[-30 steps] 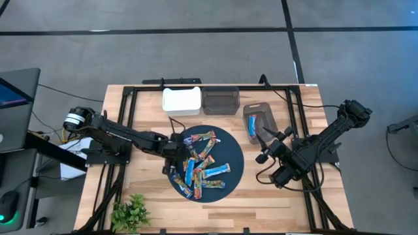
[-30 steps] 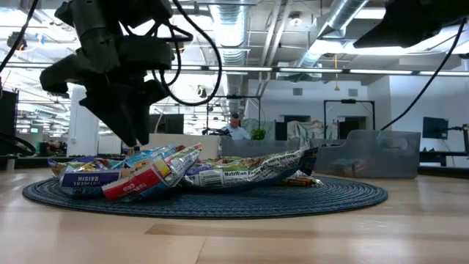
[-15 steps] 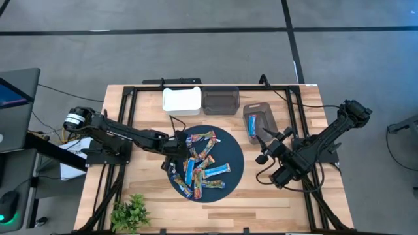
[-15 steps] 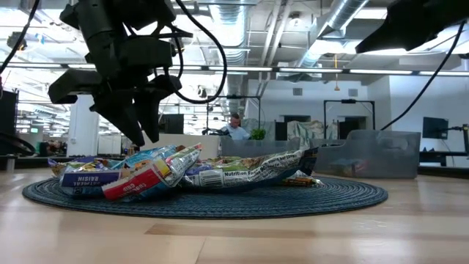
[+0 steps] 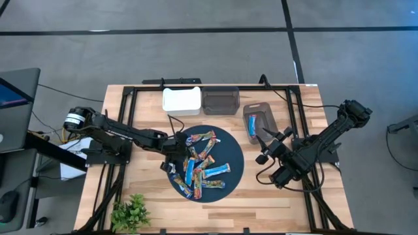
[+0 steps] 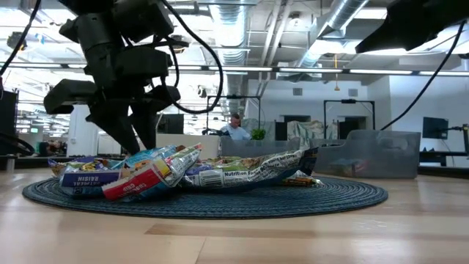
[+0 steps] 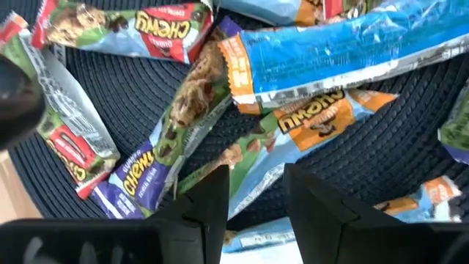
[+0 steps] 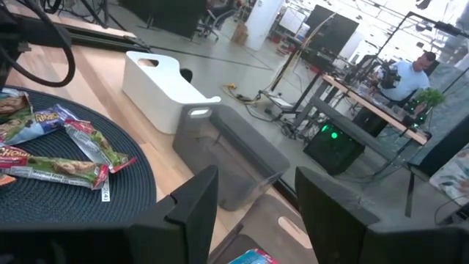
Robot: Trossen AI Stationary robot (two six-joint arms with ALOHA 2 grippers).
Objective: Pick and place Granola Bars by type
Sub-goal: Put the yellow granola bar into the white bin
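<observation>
The left gripper (image 7: 253, 192) hangs with its 2 fingers apart and empty over the Granola Bars (image 5: 199, 163), which lie heaped on the round dark mat (image 5: 232, 151) at mid-table; the wrappers beneath it read "CHEWY". In the low view, other wrappers read "RAISIN" and "Nutrition Facts". The right gripper (image 8: 249, 202), fingers spread and empty, waits beside the mat near the grey bin (image 5: 261, 121) holding 1 blue bar (image 5: 252, 126).
</observation>
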